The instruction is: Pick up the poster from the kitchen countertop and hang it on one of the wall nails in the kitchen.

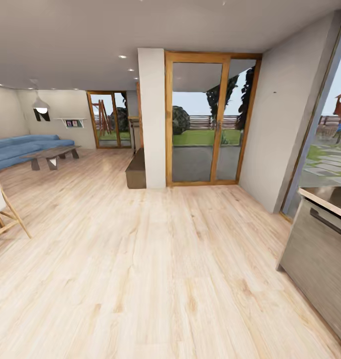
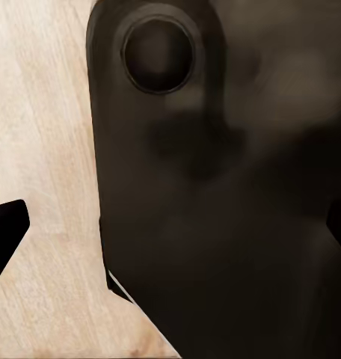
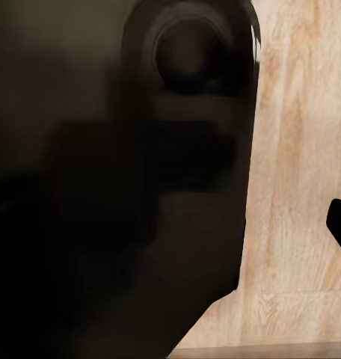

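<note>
Wall nail [image 1: 274, 92] is seen right of glazed door [image 1: 206, 119] in head view; wrist views blocked, jaws' state indeterminable.

Home: sofa [image 1: 21, 149], patio doors [image 1: 205, 119]

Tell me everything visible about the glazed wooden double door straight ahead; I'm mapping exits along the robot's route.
The glazed wooden double door has an orange-brown timber frame around two tall glass leaves, which look shut. It stands upright between a white square pillar and a plain grey wall, its sill meeting the pale wood-plank floor. A small handle sits at the middle stile. Through the glass show a grey patio, lawn, fence and dark trees.
</note>
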